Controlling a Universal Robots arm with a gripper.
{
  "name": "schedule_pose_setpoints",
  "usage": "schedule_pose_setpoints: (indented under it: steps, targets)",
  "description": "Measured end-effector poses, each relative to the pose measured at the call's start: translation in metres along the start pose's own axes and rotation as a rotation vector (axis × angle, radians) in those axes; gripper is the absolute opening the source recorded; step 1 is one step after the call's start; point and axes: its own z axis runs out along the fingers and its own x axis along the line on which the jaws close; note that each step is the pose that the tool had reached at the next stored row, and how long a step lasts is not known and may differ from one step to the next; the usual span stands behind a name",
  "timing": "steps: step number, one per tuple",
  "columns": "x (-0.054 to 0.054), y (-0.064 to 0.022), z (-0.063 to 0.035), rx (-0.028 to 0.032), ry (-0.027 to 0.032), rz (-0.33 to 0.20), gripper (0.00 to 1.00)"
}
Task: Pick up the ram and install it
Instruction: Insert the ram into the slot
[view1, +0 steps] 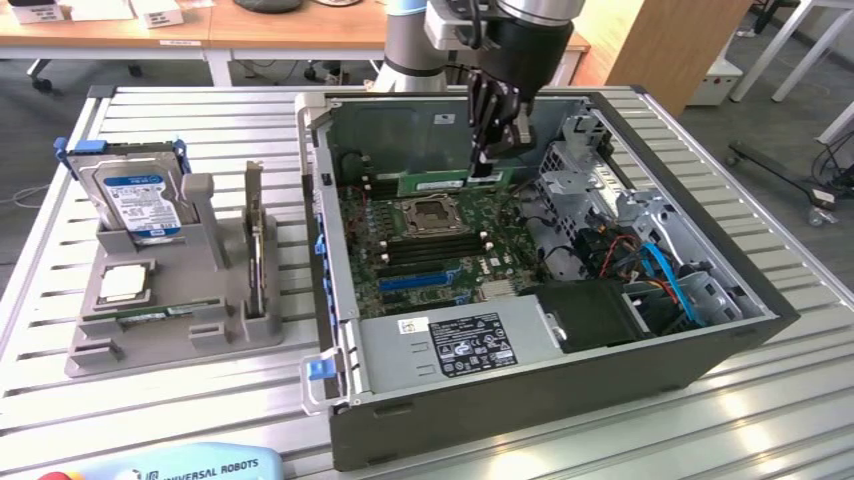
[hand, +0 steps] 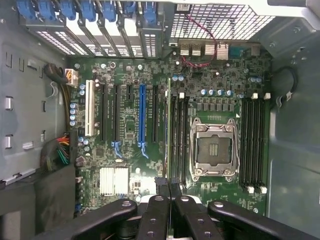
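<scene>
Pinching the ram (view1: 447, 183), a long thin green board stick, tight between the fingers of the black metal claw (view1: 491, 163), down inside the open dark grey computer box (view1: 694, 360). Hanging the ram (hand: 168, 130) on its edge over the green main board (hand: 132, 135), lining up with the long black slots (hand: 180, 140) beside the square silver chip holder (hand: 214, 149). Picking up looking done. Pushing down into a slot looking not done yet; touching the slot or not, too hard telling.
</scene>
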Motion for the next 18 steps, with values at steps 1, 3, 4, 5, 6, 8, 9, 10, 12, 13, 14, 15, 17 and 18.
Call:
schedule_pose_setpoints:
  steps: [1,3,4,5,6,8,9,10,12,13,14,15,17,18]
  targets:
    - [0.000,0.0000,0.0009,0.0000,0.0001,0.000,0.11]
    - [0.000,-0.0001,0.0028,0.0000,0.0001,0.000,0.11]
    - [0.000,-0.0002,0.0036,0.0000,0.0002,0.000,0.11]
    - [0.000,-0.0002,0.0045,0.0000,0.0001,0.000,0.11]
    - [0.000,-0.0002,0.0055,0.0000,0.0001,0.000,0.11]
    - [0.000,-0.0003,0.0074,0.0000,0.0003,0.000,0.11]
    - [0.000,-0.0003,0.0084,0.0000,0.0003,0.000,0.11]
    - [0.000,-0.0004,0.0094,0.0000,0.0003,0.000,0.11]
    - [0.000,-0.0005,0.0115,0.0000,0.0003,0.000,0.11]
    - [0.000,-0.0005,0.0126,-0.0001,0.0004,0.000,0.11]
    - [0.000,-0.0006,0.0136,0.0000,0.0004,0.000,0.11]
    - [0.000,-0.0006,0.0147,0.0000,0.0004,0.000,0.11]
    - [0.000,-0.0007,0.0169,0.0000,0.0003,0.000,0.11]
    - [0.000,-0.0007,0.0180,-0.0001,0.0004,0.000,0.11]
